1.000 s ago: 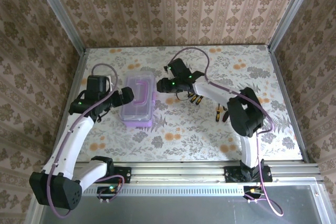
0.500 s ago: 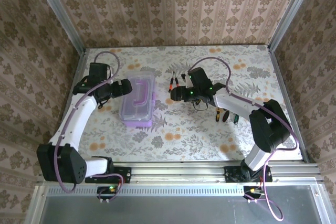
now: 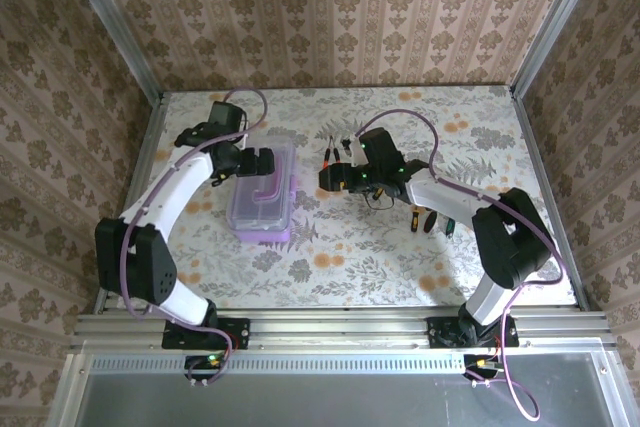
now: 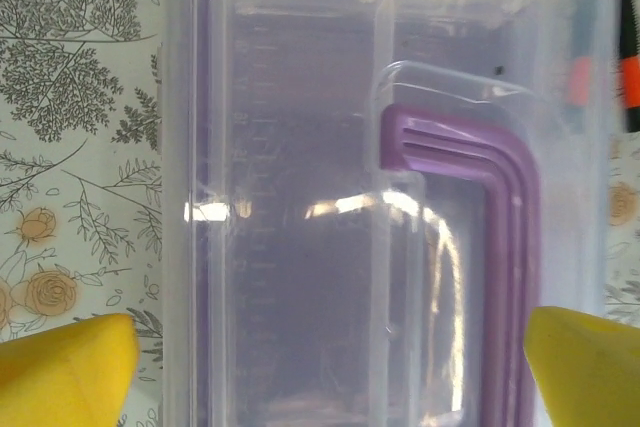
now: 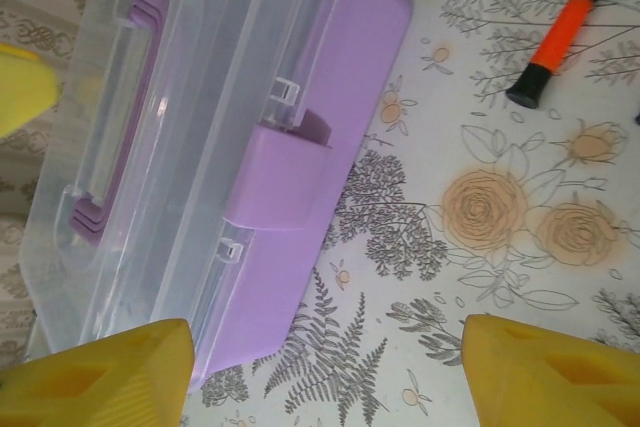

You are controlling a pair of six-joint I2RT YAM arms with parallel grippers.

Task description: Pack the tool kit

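Note:
The lilac case (image 3: pixel 262 197) lies shut on the flowered table, clear lid up, purple handle (image 4: pixel 505 207) along its top. My left gripper (image 3: pixel 262 162) hovers over the case's far end, open, its yellow fingertips (image 4: pixel 70 367) spread narrower than the lid (image 4: pixel 290 147). My right gripper (image 3: pixel 322 177) stands open just right of the case (image 5: pixel 330 67), facing its purple latch (image 5: pixel 280 177), with bare table between its fingers (image 5: pixel 560 377). Two screwdrivers (image 3: pixel 330 154) lie behind the right gripper. Three more (image 3: pixel 430 221) lie by the right forearm. One black-and-orange screwdriver (image 5: pixel 565 22) shows in the right wrist view.
Metal posts and patterned walls close in the table (image 3: pixel 380 247) on three sides. The right arm's cable (image 3: pixel 400 117) loops above the table. A yellow finger of the left gripper (image 5: pixel 20 87) shows beyond the case.
The left gripper has swung from the case's left side to above its far end. The right arm pulled back, then its gripper settled just right of the case.

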